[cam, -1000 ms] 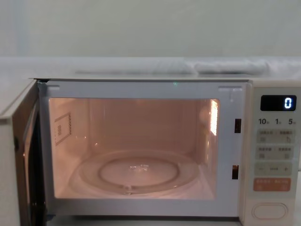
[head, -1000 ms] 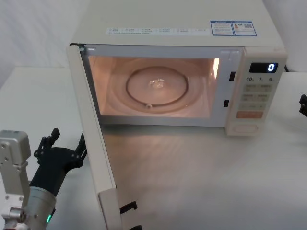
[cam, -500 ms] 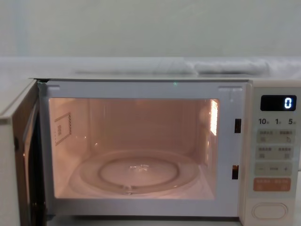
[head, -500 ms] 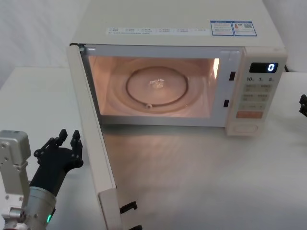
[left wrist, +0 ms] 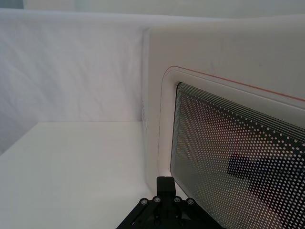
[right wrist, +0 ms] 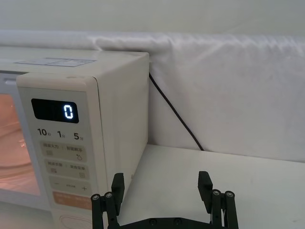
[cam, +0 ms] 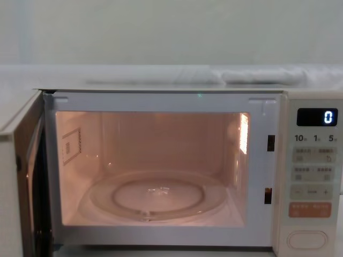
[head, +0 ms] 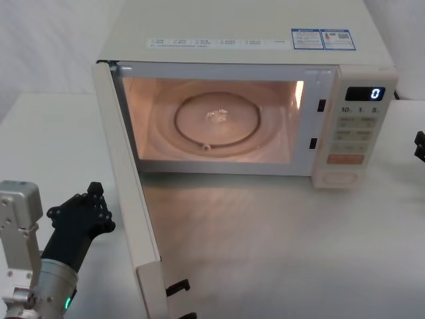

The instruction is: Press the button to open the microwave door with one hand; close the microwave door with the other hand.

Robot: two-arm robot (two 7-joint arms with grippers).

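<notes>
The microwave door stands swung wide on its hinge at the oven's left side, its long axis running from the hinge out toward the front edge of the table, outer face turned left, free edge nearest me. The cavity is lit and the display reads 0, so I take the opening step as done; the button sits untouched at the foot of the control strip.

What has changed in the last second: my left gripper, just beside the door's outer face near the table's front-left, had its fingers splayed and has now drawn them together into a clenched fist, grasping nothing. I read that as readying a blunt pushing surface; the closing push is next.

My right gripper waits by the table's right edge, beside the oven, jaws spread and empty.
</notes>
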